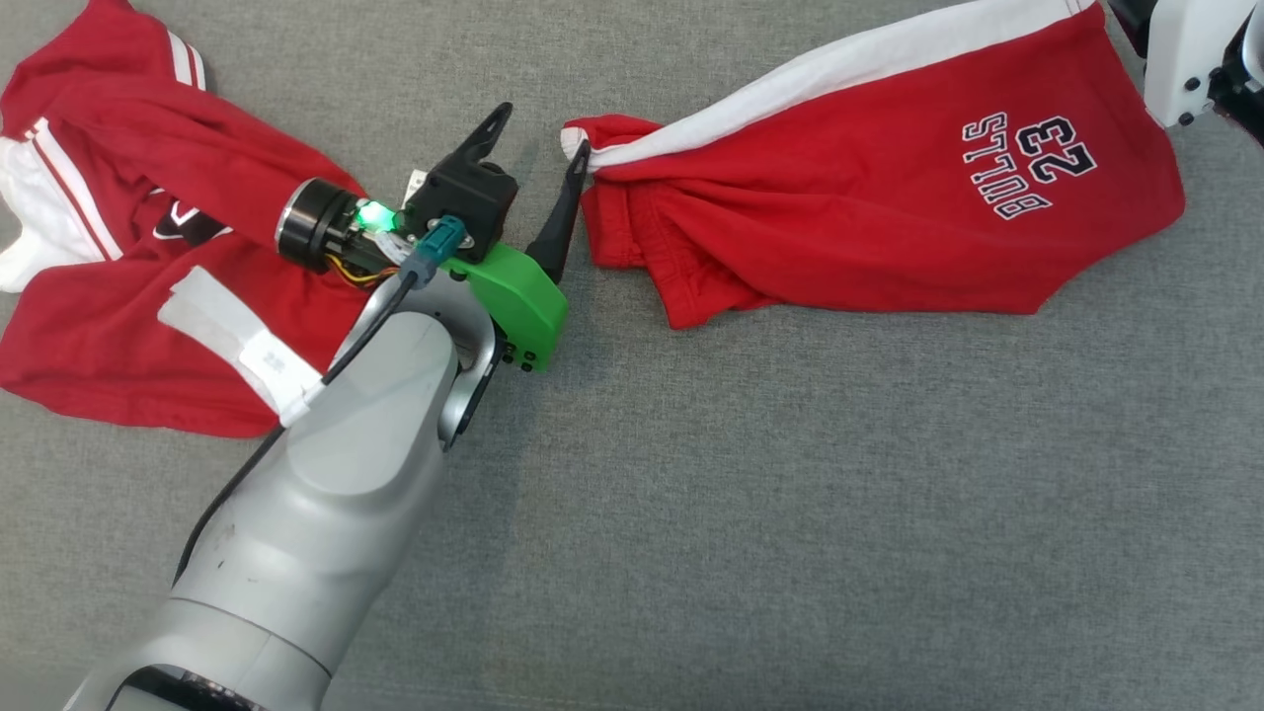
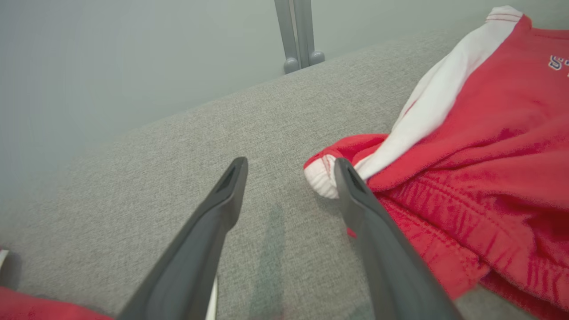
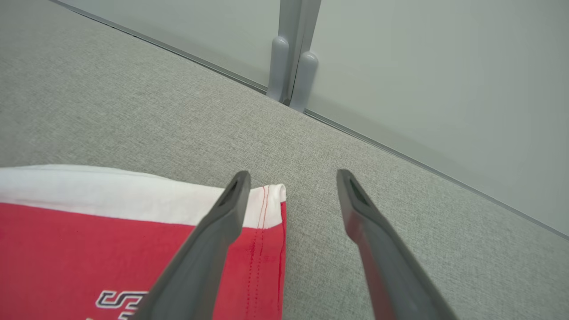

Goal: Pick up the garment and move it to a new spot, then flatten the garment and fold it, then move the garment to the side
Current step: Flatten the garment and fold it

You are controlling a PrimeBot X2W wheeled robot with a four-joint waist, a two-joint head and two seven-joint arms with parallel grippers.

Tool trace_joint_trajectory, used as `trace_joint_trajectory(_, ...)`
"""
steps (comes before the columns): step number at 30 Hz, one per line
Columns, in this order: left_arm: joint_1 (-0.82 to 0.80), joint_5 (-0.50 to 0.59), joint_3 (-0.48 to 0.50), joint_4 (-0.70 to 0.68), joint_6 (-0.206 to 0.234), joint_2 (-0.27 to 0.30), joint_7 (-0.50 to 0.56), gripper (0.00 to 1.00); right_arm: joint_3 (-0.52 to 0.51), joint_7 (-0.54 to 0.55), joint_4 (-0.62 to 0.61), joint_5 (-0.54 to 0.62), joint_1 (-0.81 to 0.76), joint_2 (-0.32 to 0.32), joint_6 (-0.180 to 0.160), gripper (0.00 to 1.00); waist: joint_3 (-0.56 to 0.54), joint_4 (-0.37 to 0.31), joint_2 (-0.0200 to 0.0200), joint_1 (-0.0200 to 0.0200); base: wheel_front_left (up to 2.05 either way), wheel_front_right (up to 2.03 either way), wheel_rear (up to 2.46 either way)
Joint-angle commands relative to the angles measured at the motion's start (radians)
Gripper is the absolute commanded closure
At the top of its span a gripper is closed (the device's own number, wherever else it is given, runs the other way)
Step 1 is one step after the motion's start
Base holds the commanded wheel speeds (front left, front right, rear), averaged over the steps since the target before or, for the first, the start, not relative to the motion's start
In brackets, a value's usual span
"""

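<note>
Plainly left tool (image 1: 543, 128) and right tool (image 3: 292, 174) gape wide, empty, beside shorts (image 1: 889, 227).

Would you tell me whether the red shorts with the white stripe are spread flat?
Not fully: the red shorts lie smooth at the printed end, but bunched at the waistband.

Shorts (image 1: 869, 217): soft red cloth w/ white stripe, fleecy, ribbed waistband just right of the fingers (image 2: 211, 235). Fingers: dark matt plastic, smooth. Tabletop (image 1: 790, 494) under them: grey woven fabric, rough, matt. Green cover (image 1: 518, 296) behind fingers: smooth plastic, slight sheen.
</note>
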State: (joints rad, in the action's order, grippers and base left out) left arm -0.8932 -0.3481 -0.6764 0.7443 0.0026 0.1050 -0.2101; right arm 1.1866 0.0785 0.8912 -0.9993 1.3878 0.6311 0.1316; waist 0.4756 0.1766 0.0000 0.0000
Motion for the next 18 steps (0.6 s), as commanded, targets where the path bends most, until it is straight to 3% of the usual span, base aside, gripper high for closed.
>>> trace_joint_trajectory(1,-0.01,0.001,0.012,0.005,0.017,0.01,-0.013,0.0,0.0,-0.028,0.007,-0.012,-0.024,-0.007,-0.002,0.0,-0.031,-0.013,0.0,0.0,0.0,0.0,0.0)
trace_joint_trajectory(10,0.092,-0.058,0.1,-0.059,0.065,0.045,-0.053,0.0,-0.027,-0.297,-0.006,-0.048,-0.171,-0.054,-0.002,0.0,-0.169,-0.061,0.0,0.0,0.0,0.0,0.0)
trace_joint_trajectory(13,0.159,-0.083,0.137,-0.11,0.069,0.06,-0.055,0.0,-0.048,-0.337,-0.015,-0.03,-0.236,-0.067,-0.002,0.0,-0.211,-0.079,0.0,0.0,0.0,0.0,0.0)
trace_joint_trajectory(15,0.209,-0.091,0.165,-0.163,0.073,0.069,-0.056,0.0,-0.106,-0.345,-0.036,-0.009,-0.274,-0.078,-0.002,0.0,-0.239,-0.092,0.0,0.0,0.0,0.0,0.0)
trace_joint_trajectory(18,0.308,-0.094,0.219,-0.254,0.079,0.083,-0.055,0.0,-0.276,-0.343,-0.102,0.062,-0.384,-0.093,-0.002,0.0,-0.27,-0.115,0.0,0.0,0.0,0.0,0.0)
